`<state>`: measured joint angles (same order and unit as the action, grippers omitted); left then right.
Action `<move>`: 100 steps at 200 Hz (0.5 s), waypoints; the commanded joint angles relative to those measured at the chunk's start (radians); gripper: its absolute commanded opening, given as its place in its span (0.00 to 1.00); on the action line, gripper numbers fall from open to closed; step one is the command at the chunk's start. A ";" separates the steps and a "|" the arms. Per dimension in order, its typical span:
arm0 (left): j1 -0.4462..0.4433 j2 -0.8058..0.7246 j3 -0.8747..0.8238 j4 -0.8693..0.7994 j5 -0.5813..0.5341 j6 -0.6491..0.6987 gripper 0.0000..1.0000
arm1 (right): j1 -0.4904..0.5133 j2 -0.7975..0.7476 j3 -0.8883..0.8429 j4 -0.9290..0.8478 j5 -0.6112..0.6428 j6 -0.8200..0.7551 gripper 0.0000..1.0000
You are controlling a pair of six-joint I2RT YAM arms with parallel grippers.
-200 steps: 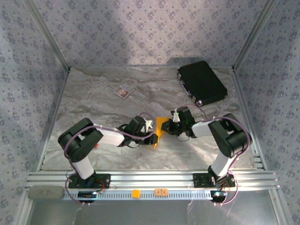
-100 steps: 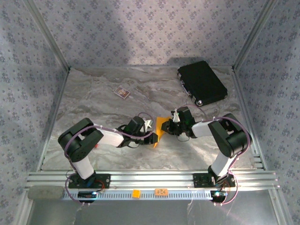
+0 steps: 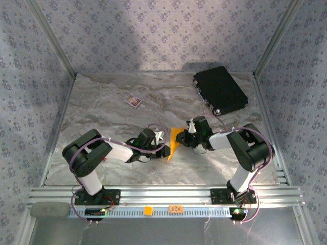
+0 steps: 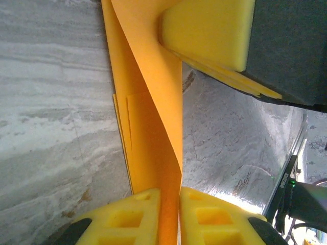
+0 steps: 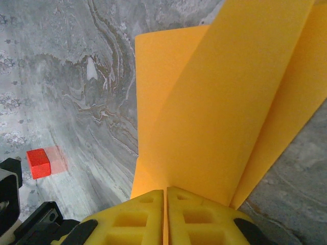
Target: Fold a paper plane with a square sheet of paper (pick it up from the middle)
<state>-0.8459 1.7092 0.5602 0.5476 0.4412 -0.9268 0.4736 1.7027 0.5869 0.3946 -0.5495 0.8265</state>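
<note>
The square sheet of paper (image 3: 174,137), partly folded, is standing on edge over the tabletop (image 3: 117,117). Its long axis is running straight ahead from the left claw (image 4: 169,206) to the right claw (image 5: 166,204). The right claw is pinching it and the left is around it, jaws almost closed, at opposite ends, so neither is nearer.

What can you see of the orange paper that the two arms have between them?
The square sheet of paper is thin, plain orange-yellow and matte. It is creased into several overlapping layers, and its flaps fan apart rather than lying flat. It is held up over the middle of the grey marbled table. The left tool is slightly open around one folded edge and the right tool is shut on another, its yellow pads pinching the layers. I cannot tell whether any part touches the table.
</note>
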 commanded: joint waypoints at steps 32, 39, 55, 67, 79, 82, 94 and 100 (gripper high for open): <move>0.003 -0.045 -0.026 0.065 -0.023 -0.018 0.21 | -0.001 0.041 -0.038 -0.089 0.086 0.003 0.12; 0.004 -0.050 -0.028 0.063 -0.029 -0.018 0.21 | -0.001 0.043 -0.038 -0.089 0.087 0.002 0.12; 0.004 -0.053 -0.027 0.059 -0.032 -0.017 0.21 | 0.000 0.043 -0.037 -0.088 0.086 0.002 0.12; 0.003 -0.047 -0.028 0.071 -0.030 -0.021 0.21 | 0.000 0.046 -0.035 -0.088 0.085 0.002 0.12; 0.003 -0.037 -0.028 0.093 -0.021 -0.026 0.20 | 0.000 0.049 -0.035 -0.086 0.085 0.003 0.12; 0.003 -0.034 -0.026 0.096 -0.020 -0.028 0.20 | 0.001 0.050 -0.035 -0.085 0.085 0.003 0.12; 0.004 -0.021 -0.018 0.094 -0.013 -0.030 0.19 | 0.001 0.050 -0.036 -0.083 0.085 0.005 0.12; 0.003 -0.014 -0.016 0.099 -0.008 -0.032 0.19 | 0.000 0.051 -0.036 -0.082 0.085 0.005 0.12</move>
<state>-0.8459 1.6833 0.5400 0.5945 0.4198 -0.9459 0.4736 1.7039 0.5865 0.3973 -0.5499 0.8299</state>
